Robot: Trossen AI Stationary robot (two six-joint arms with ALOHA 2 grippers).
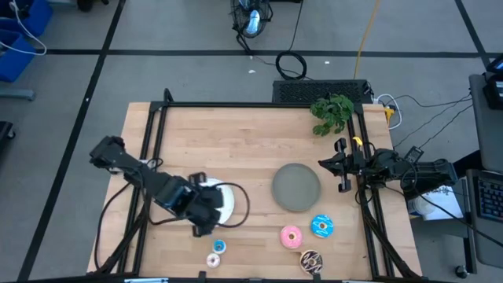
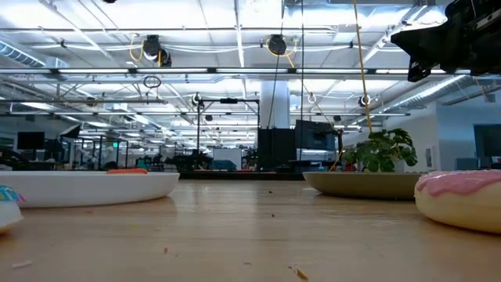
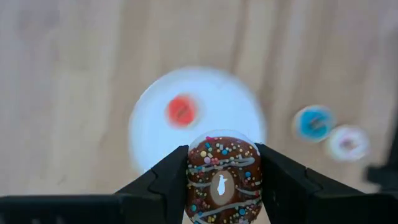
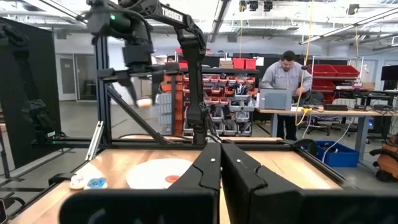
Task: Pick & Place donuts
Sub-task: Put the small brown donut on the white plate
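The left gripper (image 3: 224,186) hangs above the white plate (image 1: 228,198), its two dark matte fingers clamped on a small brown donut (image 3: 224,174) whose glossy icing carries white drizzle lines and round coloured sprinkles (the ring's lower edge is cut off by the left wrist view). Below it on the smooth round plate lies a tiny red donut (image 3: 183,111), blurred in the left wrist view; in the high view the arm hides it and much of the plate. Beside the plate on the pale wood-grain table (image 1: 236,141) sit a tiny blue donut (image 1: 219,247) and a whitish donut (image 1: 213,260), close together. Further along the near edge, a larger pink donut (image 1: 291,235), a blue donut (image 1: 321,226) and a dark sprinkled donut (image 1: 311,261) cluster just beside the flat, matte grey plate (image 1: 295,187). The right gripper (image 1: 339,166) waits at the table's right edge, its angular fingers pressed together. A leafy green plant (image 1: 332,112) stands at the far right corner.
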